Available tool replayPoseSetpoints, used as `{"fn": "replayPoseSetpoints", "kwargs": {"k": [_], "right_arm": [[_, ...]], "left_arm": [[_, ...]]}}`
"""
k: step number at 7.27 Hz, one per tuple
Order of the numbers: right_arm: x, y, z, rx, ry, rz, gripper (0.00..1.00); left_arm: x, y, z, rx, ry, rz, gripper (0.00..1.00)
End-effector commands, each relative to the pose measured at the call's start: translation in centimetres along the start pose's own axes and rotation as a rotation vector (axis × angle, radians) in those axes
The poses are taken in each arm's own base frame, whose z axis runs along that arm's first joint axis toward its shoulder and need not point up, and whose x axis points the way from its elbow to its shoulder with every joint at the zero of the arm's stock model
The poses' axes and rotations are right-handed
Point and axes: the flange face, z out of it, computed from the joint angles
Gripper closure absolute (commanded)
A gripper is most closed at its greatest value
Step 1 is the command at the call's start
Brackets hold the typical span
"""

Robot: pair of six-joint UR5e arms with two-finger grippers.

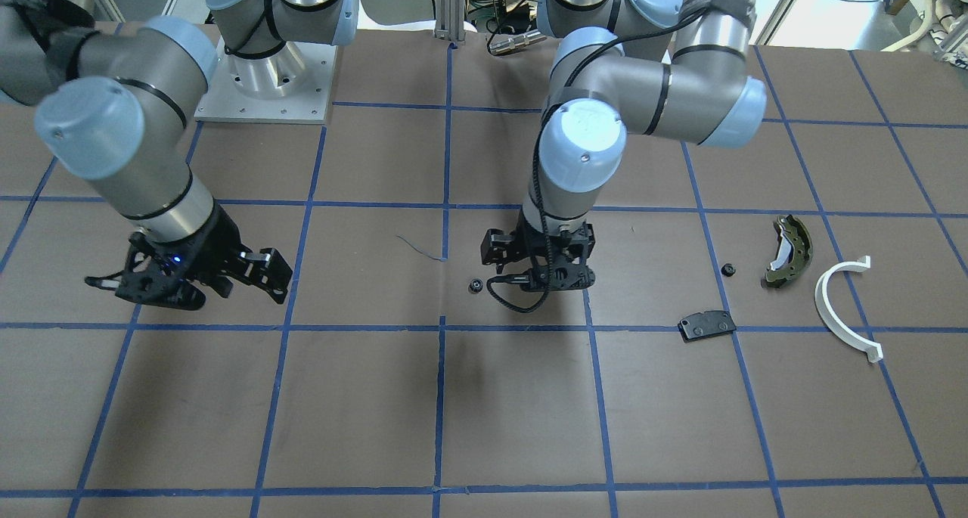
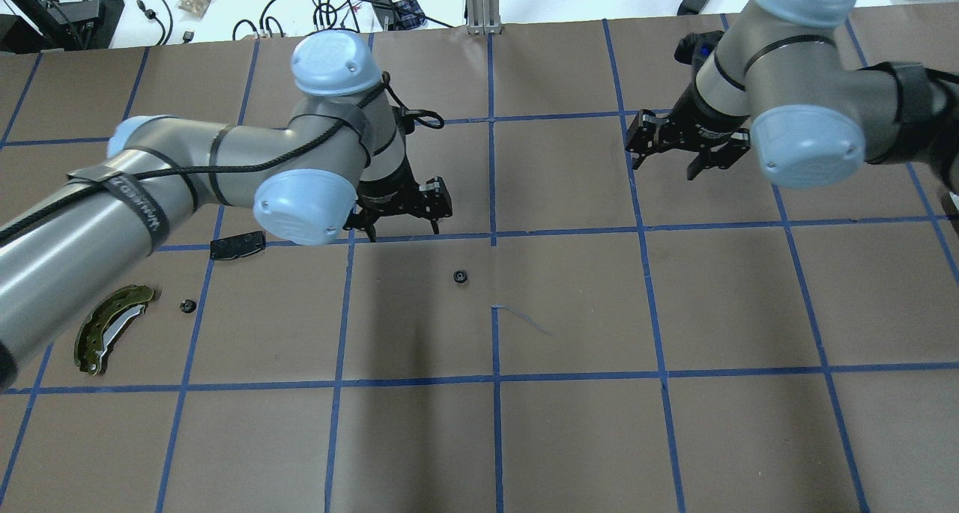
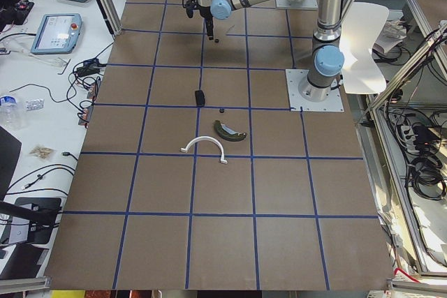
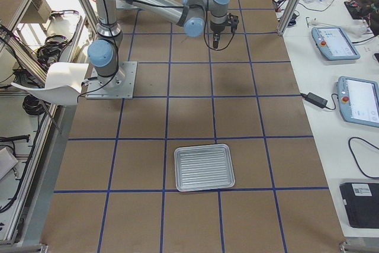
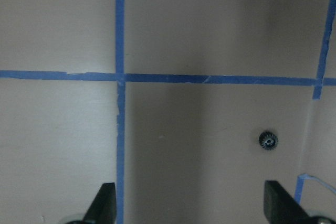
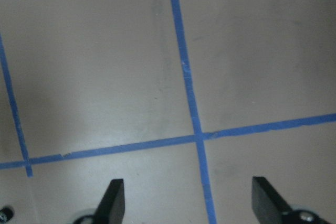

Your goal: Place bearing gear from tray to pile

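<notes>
A small black bearing gear point(image 1: 476, 285) lies on the brown table, also in the overhead view point(image 2: 460, 276) and the left wrist view point(image 5: 269, 140). My left gripper point(image 2: 401, 231) is open and empty, well above the table just beside the gear; its fingertips point(image 5: 105, 203) stand wide apart. The pile lies further to my left: an olive-green brake shoe point(image 1: 790, 249), a white plastic arc point(image 1: 839, 306) and a black pad plate point(image 1: 707, 325), with a second small gear point(image 1: 729, 269) among them. My right gripper point(image 1: 189, 285) is open and empty. The silver tray point(image 4: 204, 167) holds nothing.
Blue tape lines divide the brown table into squares. A thin loose thread point(image 1: 420, 249) lies near the centre line. The right arm's base plate point(image 1: 265, 87) sits at the robot's side of the table.
</notes>
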Motion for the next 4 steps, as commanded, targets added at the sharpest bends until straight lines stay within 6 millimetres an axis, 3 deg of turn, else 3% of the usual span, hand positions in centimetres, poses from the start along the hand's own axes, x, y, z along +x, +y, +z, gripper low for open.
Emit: {"fn": "replayPoseSetpoints", "kwargs": {"k": [1,2,3,4], "right_arm": [[1.3,4.2,-6.9,-0.064,0.091,-0.037,0.0],[1.0,5.4,-10.3,-0.065,0.11,-0.032,0.0],[1.3,5.5,-12.3,-0.053,0.183,-0.036,0.0],[1.1,5.4,-11.7,-0.073,0.178,-0.052,0.0]], "left_arm": [[5.1,1.2,5.1,0.006,-0.004,-0.023,0.0],[5.4,1.6,7.1,-0.013,-0.014,-0.015,0.02],[5.5,2.2,9.1,0.01,-0.004,-0.006,0.02],[5.2,2.6,10.8,0.041,0.009,0.014,0.02]]}}
